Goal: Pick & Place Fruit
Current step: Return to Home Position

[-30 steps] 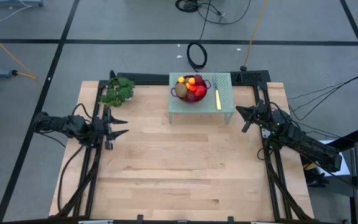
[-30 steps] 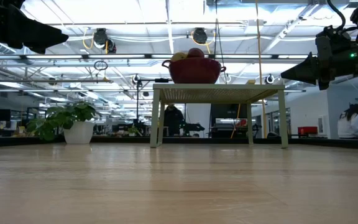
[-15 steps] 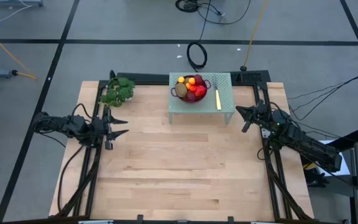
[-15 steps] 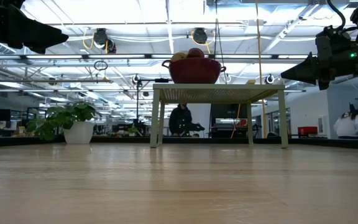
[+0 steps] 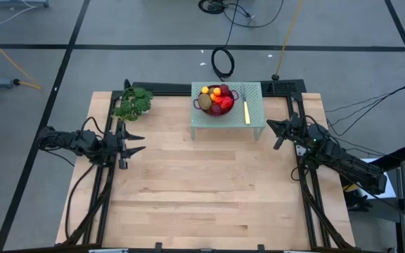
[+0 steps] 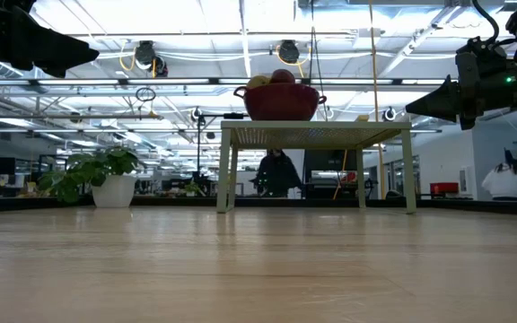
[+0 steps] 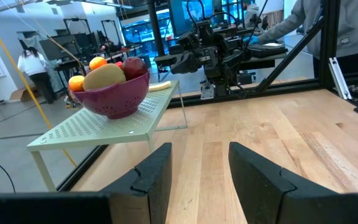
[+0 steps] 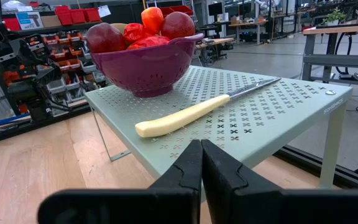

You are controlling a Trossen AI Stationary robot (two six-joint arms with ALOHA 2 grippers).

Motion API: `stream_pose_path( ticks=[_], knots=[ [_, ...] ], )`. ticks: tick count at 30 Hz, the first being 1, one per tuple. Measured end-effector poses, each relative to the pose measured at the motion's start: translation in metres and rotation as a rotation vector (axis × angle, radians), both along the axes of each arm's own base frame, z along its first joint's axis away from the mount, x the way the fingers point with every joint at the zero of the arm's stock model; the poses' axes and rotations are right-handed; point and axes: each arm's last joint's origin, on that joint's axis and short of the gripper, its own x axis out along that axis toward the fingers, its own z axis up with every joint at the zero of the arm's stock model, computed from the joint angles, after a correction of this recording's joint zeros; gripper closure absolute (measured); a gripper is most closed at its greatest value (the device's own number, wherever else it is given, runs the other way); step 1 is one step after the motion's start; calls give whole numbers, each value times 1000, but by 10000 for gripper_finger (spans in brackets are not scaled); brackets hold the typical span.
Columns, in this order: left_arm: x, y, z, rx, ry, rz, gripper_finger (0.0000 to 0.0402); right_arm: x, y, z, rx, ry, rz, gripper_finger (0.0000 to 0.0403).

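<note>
From above, the heap of small red, orange and brown fruit [image 5: 217,99] sits in a purple perforated bowl [image 5: 197,103] on the pale green perforated shelf [image 5: 256,95], far side of the table. The low view catches only the fruit tops. Left wrist view: the left gripper [image 7: 201,177], at the table's left edge, is part open and empty, and a tan oval fruit [image 7: 104,76] lies level. The right wrist view shows the right gripper [image 8: 201,168], at the right edge, pinched together and empty.

No lettering I can read from here, no brand, no number, one box label [image 8: 27,20] in the room behind too small to make out
</note>
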Motion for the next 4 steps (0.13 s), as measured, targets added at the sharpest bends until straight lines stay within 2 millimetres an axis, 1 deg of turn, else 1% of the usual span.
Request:
stream_pose_path(
  ticks=[4],
  knots=[
    [0, 0, 0, 0, 0, 0, 240, 0, 0, 0, 0, 0, 0, 403]
  ],
)
